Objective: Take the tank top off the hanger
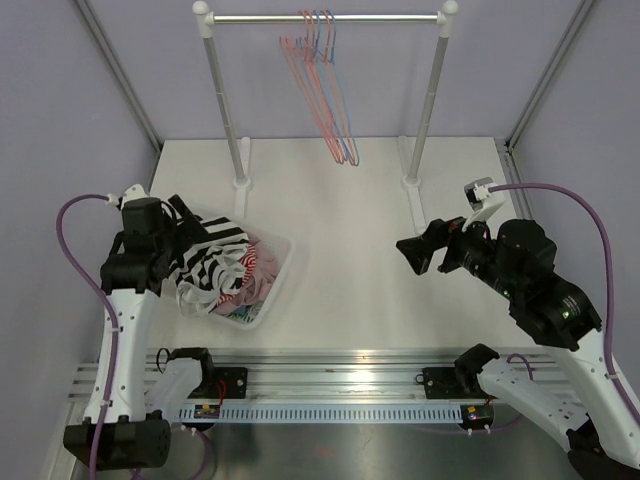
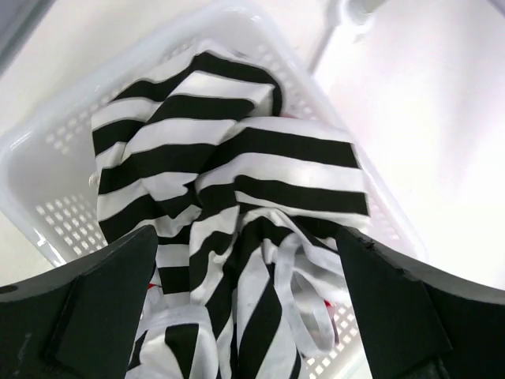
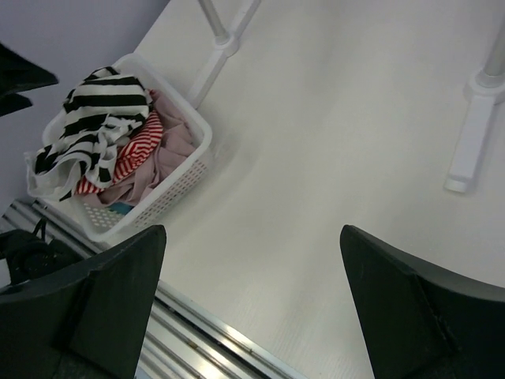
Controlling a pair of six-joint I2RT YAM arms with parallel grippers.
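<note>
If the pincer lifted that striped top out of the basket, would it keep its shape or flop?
Probably flop: the striped top lies crumpled in soft folds, so it would likely hang down and stretch out. The cloth looks thin, so it is probably light. Its loose strap loops free and might catch on the holed wall of the basket.

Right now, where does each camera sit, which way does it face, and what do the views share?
Top external: above and behind the arms, looking down the table to the clothes rail with bare hangers; both arms show.
Left wrist: above the laundry basket, looking down onto the striped tank top; open left gripper frames it.
Right wrist: over the table's right side, looking leftward at the basket; open right gripper at the bottom.
Shared: all three show the basket and tank top.
</note>
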